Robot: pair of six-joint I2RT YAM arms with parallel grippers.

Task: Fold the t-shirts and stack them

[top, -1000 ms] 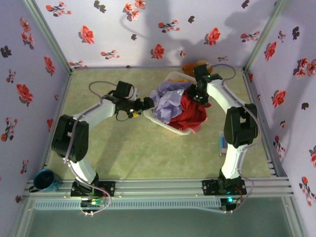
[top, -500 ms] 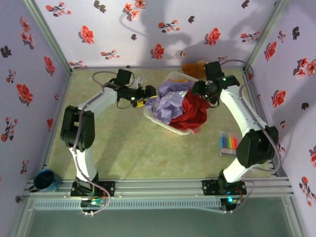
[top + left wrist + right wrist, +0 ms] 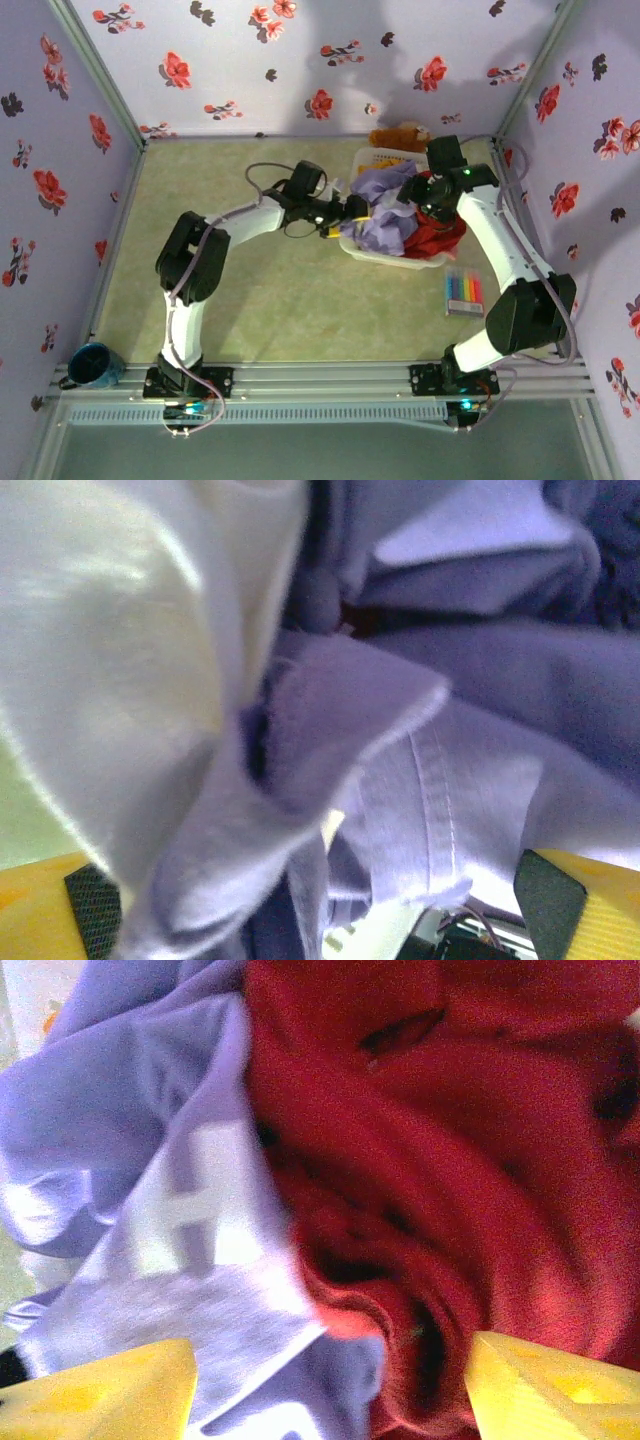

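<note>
The bench [image 3: 250, 300] carries the white basket [image 3: 388, 262] toward 1 o'clock from its middle in the top view. The t-shirts are heaped inside the basket, none of them folded or stacked yet.

The lavender tee [image 3: 385, 200] is the biggest piece. It mounds over the basket's 9 o'clock half and spills past the rim. It is so crumpled that I cannot make out a long axis. The red tee [image 3: 440, 235] is bunched on the 3 o'clock side, pressed against the lavender one.

The two arms close on the heap from opposite sides. The left pincer [image 3: 352, 210] sits at the basket's 9 o'clock edge, so the lavender cloth lies at 3 o'clock from it, right at its tips. In the left wrist view its jaws stand fully apart. A stitched fold of the lavender tee [image 3: 400, 780] hangs loose in the gap, with nothing pinched.

The right pincer [image 3: 414, 205] hovers over the middle of the heap. From it, lavender lies toward 9 o'clock and red toward 3 o'clock. In the right wrist view the right pincer [image 3: 320, 1390] is also spread wide and grips nothing. The seam where the white-lettered lavender tee [image 3: 170, 1210] meets the red tee [image 3: 450, 1160] runs between its fingers.

Both are within reach of the lavender tee. By my reading the left is better placed, because only that cloth lies in its gap. The right would likely catch red as well.
</note>
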